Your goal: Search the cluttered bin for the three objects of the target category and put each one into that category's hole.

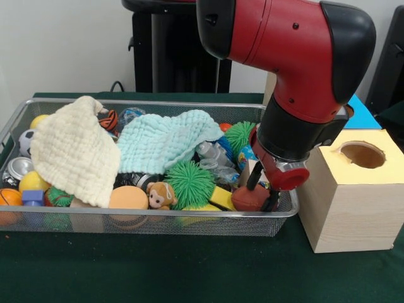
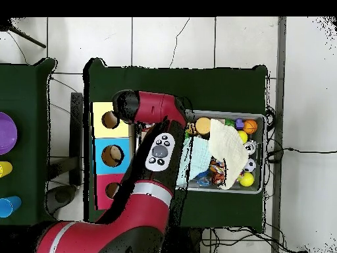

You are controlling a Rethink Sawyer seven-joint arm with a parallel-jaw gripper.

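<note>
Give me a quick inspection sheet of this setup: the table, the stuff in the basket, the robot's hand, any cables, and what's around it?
Surface: table under a dark green cloth.
Job's things: wire bin packed full; wooden box beside it with a round hole on top; overhead shows yellow, blue and pink boxes in a row.
Clutter: cream cloth, pale blue cloth, green spiky ball, small monkey toy, orange ball, can.
Hand: the hand is down in the bin's end nearest the box, at a reddish object; grip unclear.
Cables: black cords on the floor.
Surroundings: tiled floor, second table with coloured items.
</note>
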